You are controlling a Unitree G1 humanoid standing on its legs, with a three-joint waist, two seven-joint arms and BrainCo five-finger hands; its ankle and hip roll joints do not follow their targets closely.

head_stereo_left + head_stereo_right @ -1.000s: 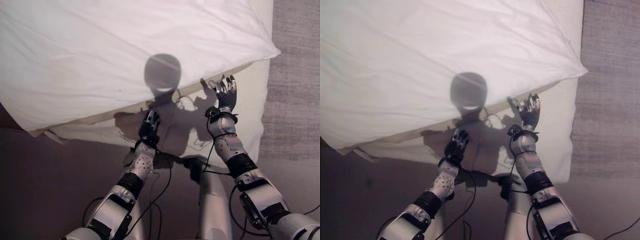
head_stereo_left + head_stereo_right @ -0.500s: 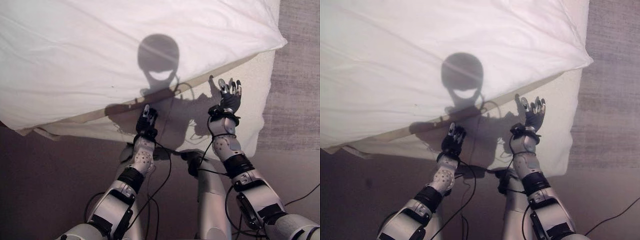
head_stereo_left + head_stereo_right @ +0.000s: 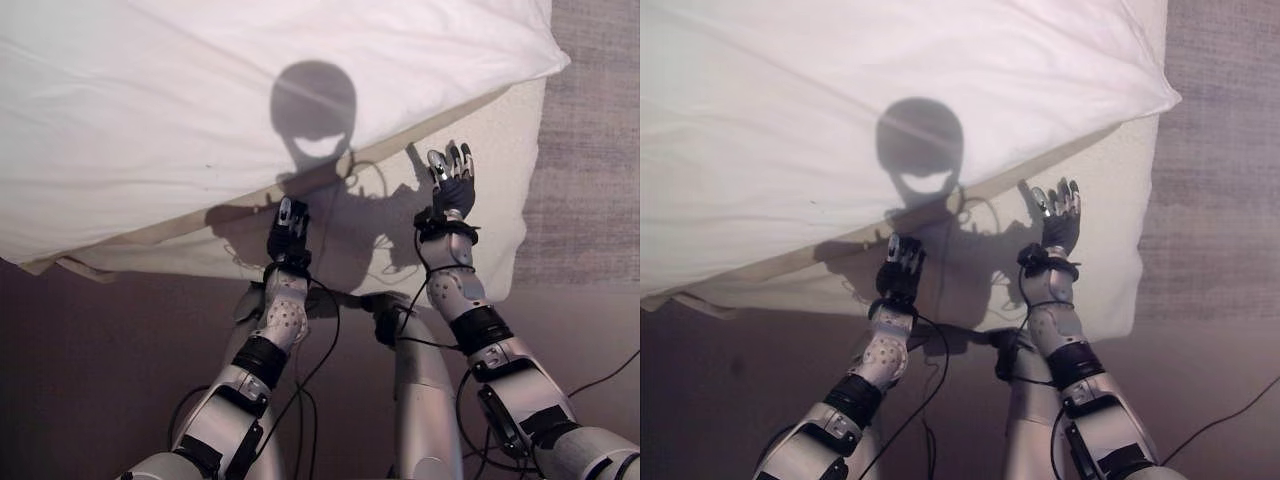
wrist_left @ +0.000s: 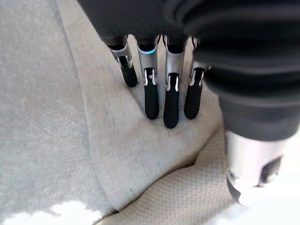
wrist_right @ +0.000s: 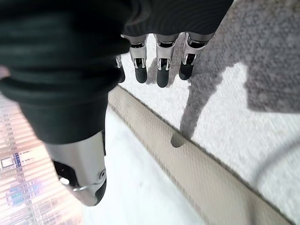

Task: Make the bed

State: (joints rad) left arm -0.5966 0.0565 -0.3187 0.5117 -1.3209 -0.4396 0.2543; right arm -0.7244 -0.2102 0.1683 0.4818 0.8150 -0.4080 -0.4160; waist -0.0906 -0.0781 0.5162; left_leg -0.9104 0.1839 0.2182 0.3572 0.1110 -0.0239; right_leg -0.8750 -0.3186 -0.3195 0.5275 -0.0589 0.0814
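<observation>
Bed: mattress [image 3: 500,200] in cream textured cover, its near edge and right corner exposed.
Duvet: white duvet [image 3: 200,90] lies skewed over the mattress, its tan-trimmed hem running diagonally, corner [image 3: 555,65] reaching the mattress's right edge.
Left hand: left hand [image 3: 288,228] just below the hem, fingers [image 4: 169,101] straight, holding nothing, close over the cover.
Right hand: right hand [image 3: 452,185] over bare mattress near the hem, fingers [image 5: 161,70] spread, empty.
Floor: grey carpet [image 3: 590,150] right of the bed.

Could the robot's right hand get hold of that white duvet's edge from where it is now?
Probably yes. The right hand is open, fingers straight, over the bare mattress, just short of the white duvet edge, and nothing lies between them.
</observation>
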